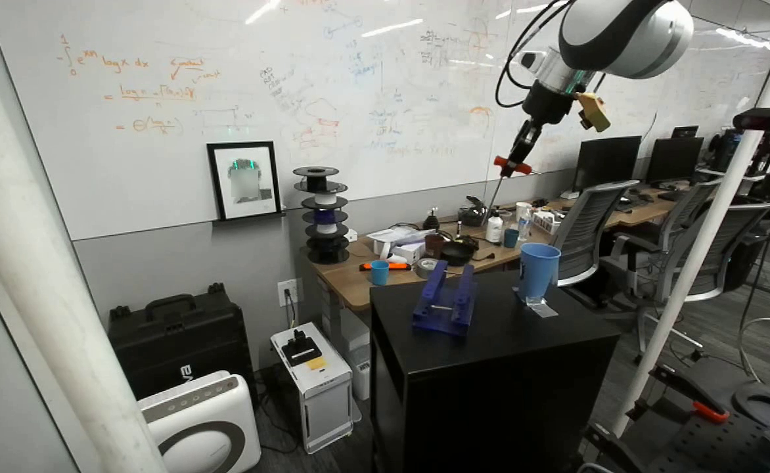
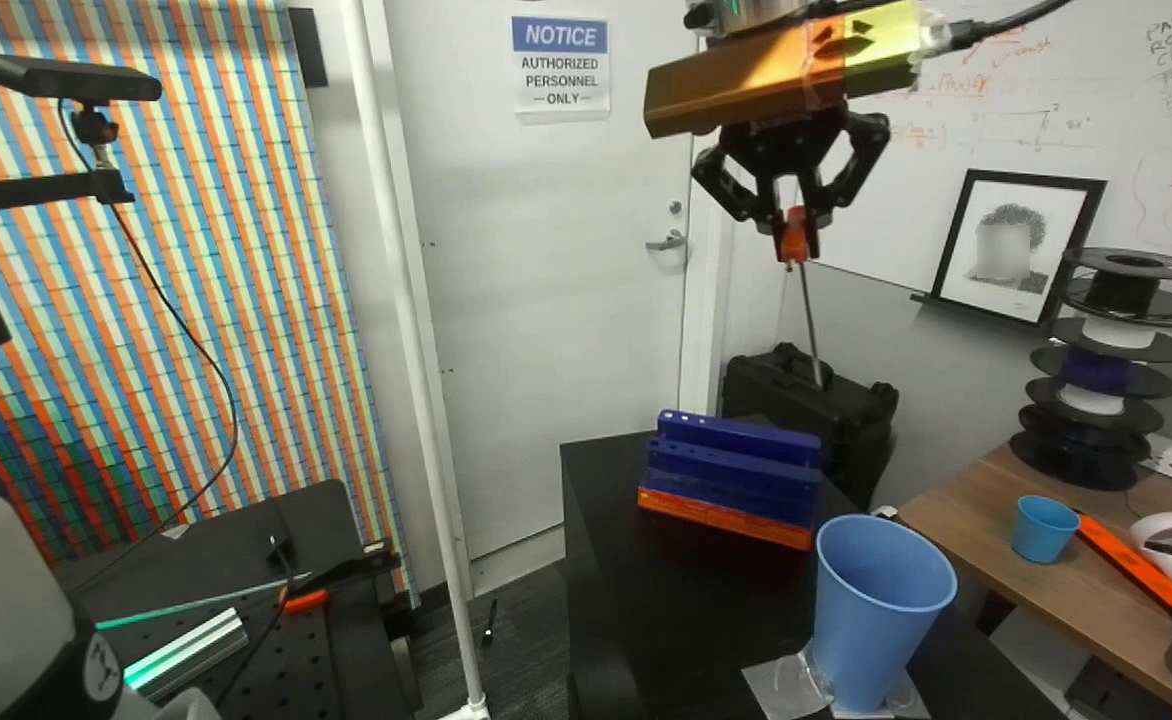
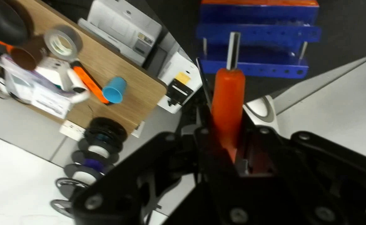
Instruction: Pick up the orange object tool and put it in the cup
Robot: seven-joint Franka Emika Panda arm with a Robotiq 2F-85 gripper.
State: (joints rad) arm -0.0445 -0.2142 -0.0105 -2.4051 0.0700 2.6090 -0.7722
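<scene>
My gripper is shut on the orange tool, a T-shaped orange handle with a thin metal shaft pointing down. It holds the tool high in the air, and the shaft is slightly tilted. In the wrist view the orange handle sits between the fingers, with a short metal end sticking out and a thin rod beside it. The light-blue cup stands upright on the black cabinet, and its open mouth shows in an exterior view. The cup is below the gripper and apart from it. It is out of the wrist view.
A dark blue rack with an orange base stands on the black cabinet near the cup. Clear tape lies at the cup's base. A wooden desk with a small blue cup and clutter is behind. A white pole stands nearby.
</scene>
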